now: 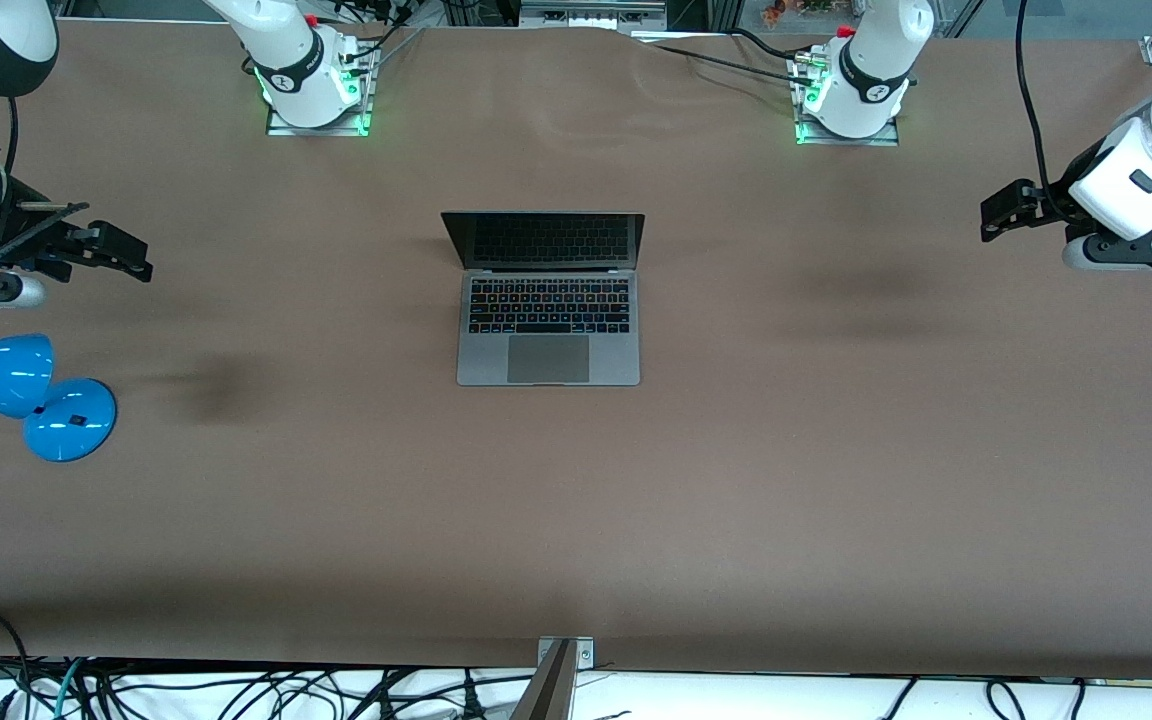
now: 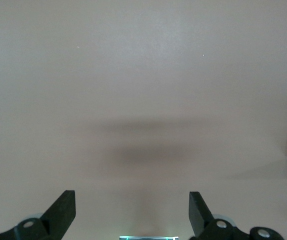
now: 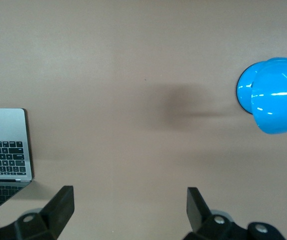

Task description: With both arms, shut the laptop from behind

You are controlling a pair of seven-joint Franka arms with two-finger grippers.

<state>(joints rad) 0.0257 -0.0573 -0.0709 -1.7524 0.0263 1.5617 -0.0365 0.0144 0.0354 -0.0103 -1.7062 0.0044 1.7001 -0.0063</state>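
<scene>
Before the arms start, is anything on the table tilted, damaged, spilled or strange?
Nothing stands out. The laptop sits open and square at mid-table, with no damage or spill showing. A blue lamp rests at the right arm's end. The left gripper and right gripper are open and empty above bare table at their own ends.

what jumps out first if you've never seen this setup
The open laptop sits alone mid-table, its dark screen up and tilted toward the arm bases. A bright blue lamp lies at the right arm's end of the table. The right gripper and left gripper both hang open over bare table at their own ends, neither touching the laptop.
</scene>
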